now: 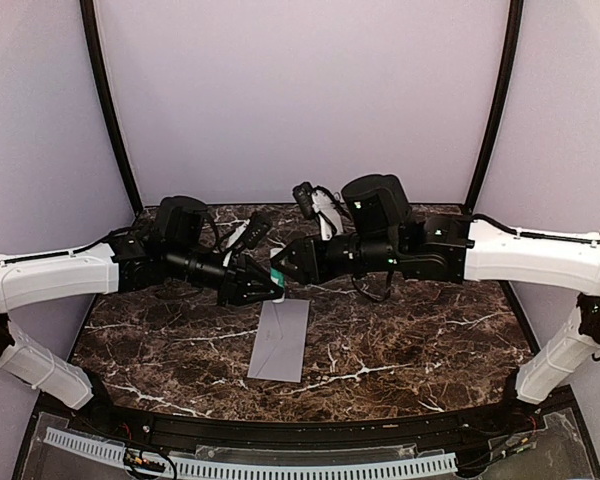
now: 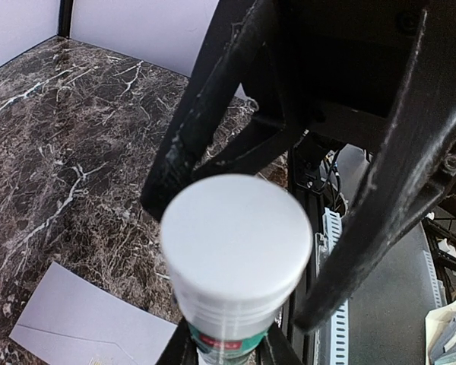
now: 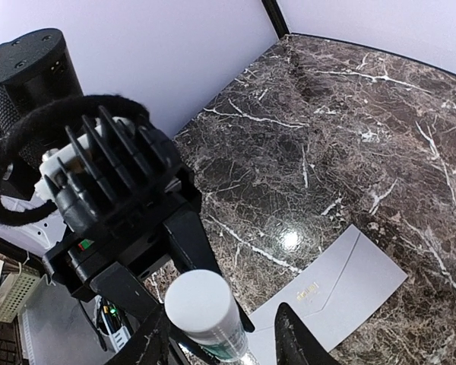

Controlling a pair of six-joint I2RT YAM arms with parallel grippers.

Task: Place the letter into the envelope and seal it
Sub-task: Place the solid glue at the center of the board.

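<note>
Two hands meet nose to nose at mid-frame in the overhead view, just above the top end of the envelope (image 1: 280, 340). The left hand (image 1: 258, 288) is clenched on a glue stick (image 2: 235, 243), gripping its body low down, so its white cap (image 3: 199, 303) points up at the wrist camera. Below the cap there's a green label (image 2: 226, 344) with a red band and white lettering, too blurred to read.

The right hand (image 3: 220, 346) comes in from the other side, with its fingers (image 3: 292, 338) straddling that cap. I cannot tell whether they are pressing on it or just flanking it.

The envelope is plain grey and lies flat on the dark marble table (image 1: 410, 340), seam side up, lengthwise toward the bottom of the frame. There's a tiny gold mark (image 3: 308, 290) near the flap's point, too small to read.
</note>
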